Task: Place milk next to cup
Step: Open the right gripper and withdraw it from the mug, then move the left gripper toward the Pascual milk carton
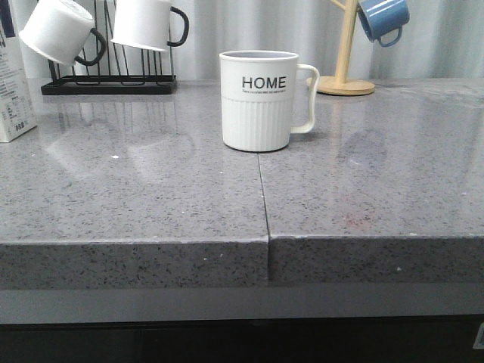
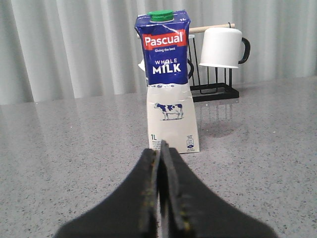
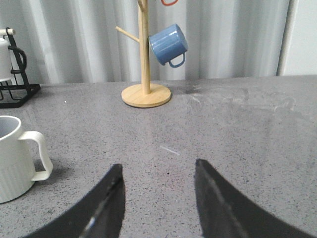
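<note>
The milk carton (image 2: pixel 168 79), white and dark blue with "WHOLE MILK" and a cow, stands upright on the counter; in the front view only its edge (image 1: pixel 13 83) shows at the far left. My left gripper (image 2: pixel 159 148) is shut and empty, in front of the carton, well above the counter. The white "HOME" cup (image 1: pixel 259 100) stands near the counter's middle, handle to the right; it also shows in the right wrist view (image 3: pixel 15 158). My right gripper (image 3: pixel 158 171) is open and empty, over bare counter beside the cup. Neither gripper shows in the front view.
A black rack (image 1: pixel 110 83) with two white black-handled mugs (image 1: pixel 60 30) stands at the back left, behind the carton. A wooden mug tree (image 1: pixel 345 76) with a blue mug (image 1: pixel 383 19) stands at the back right. A seam (image 1: pixel 262 189) runs down the grey counter.
</note>
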{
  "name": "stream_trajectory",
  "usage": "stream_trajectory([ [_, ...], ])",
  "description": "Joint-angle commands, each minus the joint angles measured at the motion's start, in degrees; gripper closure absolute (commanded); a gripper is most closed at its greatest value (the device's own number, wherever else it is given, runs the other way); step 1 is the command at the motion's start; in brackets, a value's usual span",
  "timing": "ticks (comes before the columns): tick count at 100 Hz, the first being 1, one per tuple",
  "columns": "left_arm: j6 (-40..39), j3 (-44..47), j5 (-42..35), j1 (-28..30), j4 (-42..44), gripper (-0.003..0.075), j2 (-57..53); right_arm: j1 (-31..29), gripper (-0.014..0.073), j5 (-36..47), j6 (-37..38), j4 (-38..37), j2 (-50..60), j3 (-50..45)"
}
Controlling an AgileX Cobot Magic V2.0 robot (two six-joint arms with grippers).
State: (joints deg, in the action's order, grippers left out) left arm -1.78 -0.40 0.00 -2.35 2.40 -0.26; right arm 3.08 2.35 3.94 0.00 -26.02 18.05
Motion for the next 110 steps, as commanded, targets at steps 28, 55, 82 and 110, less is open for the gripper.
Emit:
stream_trajectory([
  [28,-0.44,2.91,-4.03,0.15,-0.22,0.0741,-1.86,-0.32,0.0627,0.21,-0.01,-1.56,10.49,-3.23],
  [55,-0.44,2.91,-4.03,0.15,-0.22,0.0741,-1.86,-0.32,0.0713,0.38,-0.01,-1.5,10.48,-3.23],
  [82,-0.44,2.91,-4.03,0.15,-0.22,0.0741,-1.86,-0.32,0.0713,0.38,-0.01,-1.5,10.48,-3.23],
  [110,-0.44,2.91,-4.03,0.15,-0.22,0.0741,-1.86,-0.32,0.0713,0.38,-0.01,-1.5,10.48,-3.23],
])
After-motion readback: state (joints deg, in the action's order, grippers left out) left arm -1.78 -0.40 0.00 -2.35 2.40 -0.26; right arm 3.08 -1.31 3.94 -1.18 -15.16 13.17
